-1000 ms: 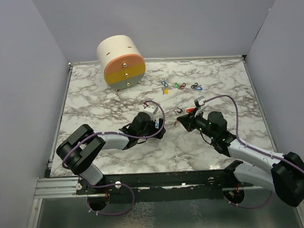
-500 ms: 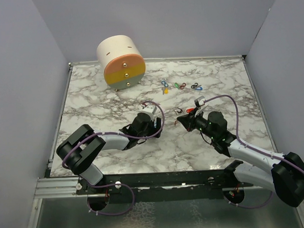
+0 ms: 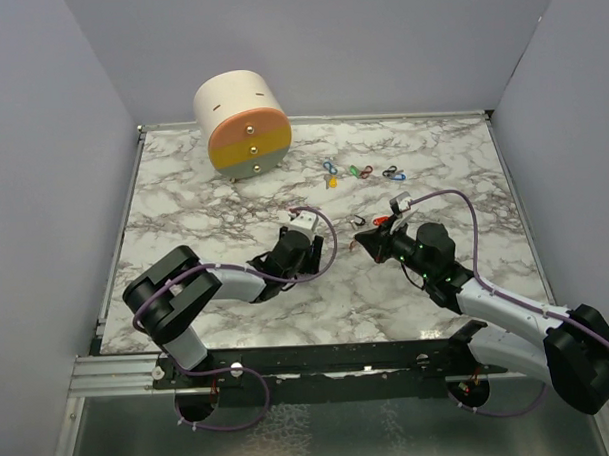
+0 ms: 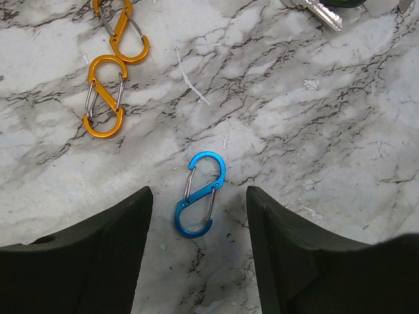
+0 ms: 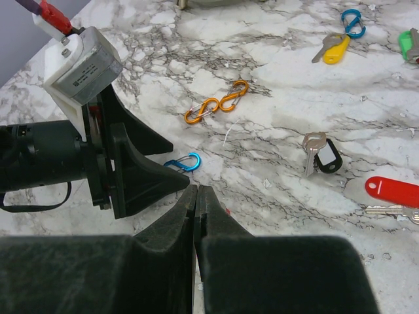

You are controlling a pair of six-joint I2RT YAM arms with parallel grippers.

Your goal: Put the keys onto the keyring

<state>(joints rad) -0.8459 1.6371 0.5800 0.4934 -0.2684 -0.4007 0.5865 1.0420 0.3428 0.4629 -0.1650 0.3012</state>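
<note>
On the marble [image 4: 327, 131], my left gripper [image 4: 200, 191] is spread open, blue clip [image 4: 200, 203] between its tips; right gripper [image 5: 196, 193] closed, keys [image 5: 319, 152] nearby.

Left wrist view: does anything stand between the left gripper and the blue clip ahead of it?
Nothing visible does. The blue clip lies flat on the bare marble table, in the gap of the open left gripper. The two orange clips lie apart from it, toward the upper left.
</note>
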